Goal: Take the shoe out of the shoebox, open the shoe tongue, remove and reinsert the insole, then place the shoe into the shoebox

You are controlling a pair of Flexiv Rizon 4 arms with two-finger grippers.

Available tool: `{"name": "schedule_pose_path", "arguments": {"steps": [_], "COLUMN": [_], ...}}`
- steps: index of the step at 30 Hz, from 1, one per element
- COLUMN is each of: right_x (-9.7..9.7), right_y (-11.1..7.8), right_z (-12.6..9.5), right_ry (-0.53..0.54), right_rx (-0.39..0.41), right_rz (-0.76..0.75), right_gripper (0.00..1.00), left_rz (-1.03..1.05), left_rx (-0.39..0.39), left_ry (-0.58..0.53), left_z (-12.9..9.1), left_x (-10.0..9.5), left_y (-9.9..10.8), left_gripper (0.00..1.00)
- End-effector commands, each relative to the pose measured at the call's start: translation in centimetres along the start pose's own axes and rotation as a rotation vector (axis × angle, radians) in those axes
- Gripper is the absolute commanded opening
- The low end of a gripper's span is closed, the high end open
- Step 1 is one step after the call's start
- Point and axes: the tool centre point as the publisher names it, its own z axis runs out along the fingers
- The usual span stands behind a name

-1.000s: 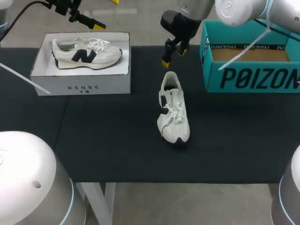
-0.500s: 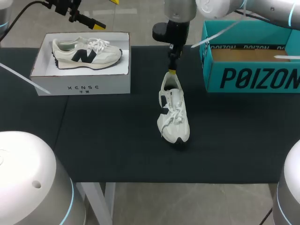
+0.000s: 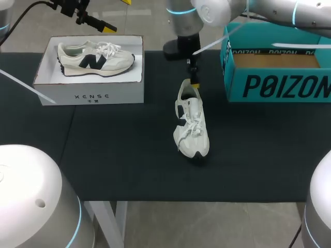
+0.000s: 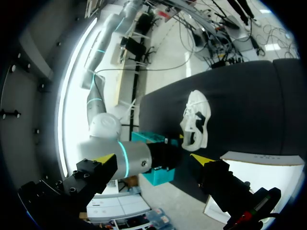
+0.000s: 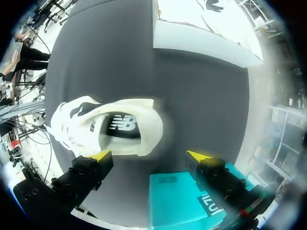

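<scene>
Leftward, white shoebox (image 3: pixel 90 95) holding sneaker (image 3: pixel 95 58) (side-on), teal box (image 3: pixel 279 85), shoe (image 3: pixel 191 121) between.

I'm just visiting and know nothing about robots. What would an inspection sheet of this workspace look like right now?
Surface: black table, one shoe and two boxes on it.
Job's things: white shoe upright on the table; teal shoebox open.
Clutter: white box holding a second shoe.
Tools: right tool open above the white shoe's heel; left tool open, holding nothing.
Cables: black cable by the left arm.
Surroundings: nothing seen reaching over the table.
</scene>
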Motion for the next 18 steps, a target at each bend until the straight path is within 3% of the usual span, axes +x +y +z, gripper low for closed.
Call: {"name": "schedule_pose_path", "arguments": {"steps": [1, 10, 18], "right_x": [-0.2, 0.1, -0.3], "right_y": [0.3, 1.4, 2.2], "right_z": [0.1, 1.0, 2.6], "right_ry": [-0.013, -0.053, -0.039], "right_rx": [-0.002, -0.075, -0.079], "right_rz": [0.04, 0.096, 0.082], "right_gripper": [1.0, 1.0, 1.0], "left_rz": [0.001, 0.001, 0.001], "left_rx": [0.001, 0.001, 0.001], "left_ry": [0.005, 0.005, 0.005], "left_z": [0.0, 0.0, 0.0], "left_x": [0.0, 0.0, 0.0], "left_y": [0.0, 0.0, 0.0], "left_gripper": [1.0, 1.0, 1.0]}}
